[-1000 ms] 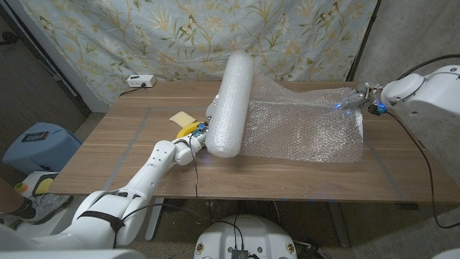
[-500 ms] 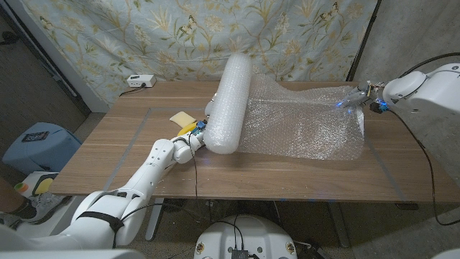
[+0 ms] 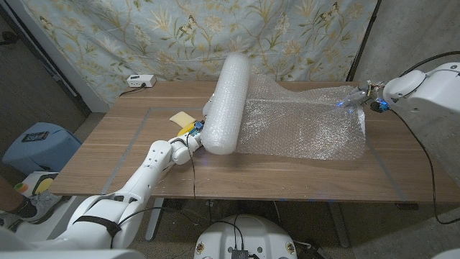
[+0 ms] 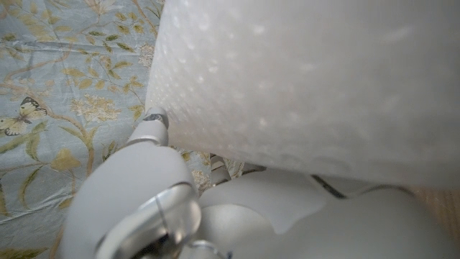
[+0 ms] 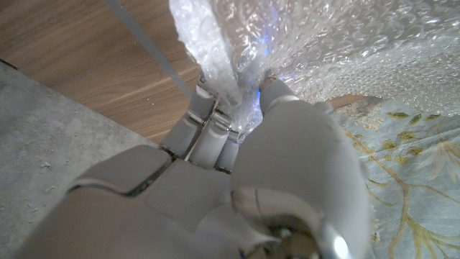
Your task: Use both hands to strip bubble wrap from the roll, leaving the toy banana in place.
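No text, label, brand, number or sign can be read in any of the views. The small white box (image 3: 141, 80) at the table's (image 3: 108, 155) far edge is too small to show any lettering.

The robot wore glossy white rounded arm shells with dark seams, a black strap on the left upper arm, silvery-grey jointed fingers (image 5: 208, 133), and a black cable trailing from the right arm.
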